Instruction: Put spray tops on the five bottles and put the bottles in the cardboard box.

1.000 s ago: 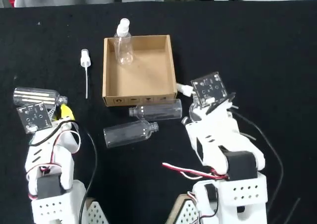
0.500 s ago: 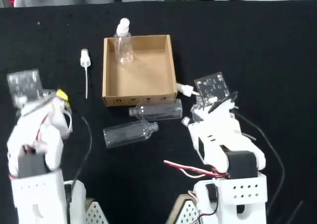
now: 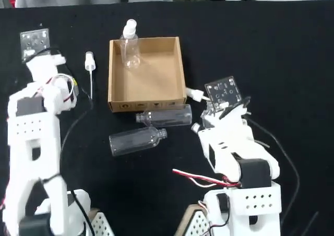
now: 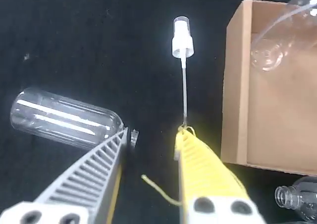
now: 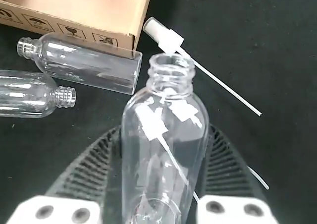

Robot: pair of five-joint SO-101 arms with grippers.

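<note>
The right gripper (image 5: pixel 166 152) is clamped on an uncapped bottle (image 5: pixel 166 105) off the near right corner of the box (image 3: pixel 110 74), with a spray top (image 5: pixel 163 35) lying just beyond the bottle's neck. The left gripper (image 4: pixel 153 135) hangs with its jaws apart, between a side-lying bottle (image 4: pixel 64 117) toward the worktop's left edge and a second spray top (image 4: pixel 182 35) left of the box. A capped bottle (image 3: pixel 129 45) leans in the box's far left corner. A fourth bottle (image 3: pixel 164 116) lies along the box's near wall. A fifth bottle (image 3: pixel 136 140) lies just nearer the near edge.
</note>
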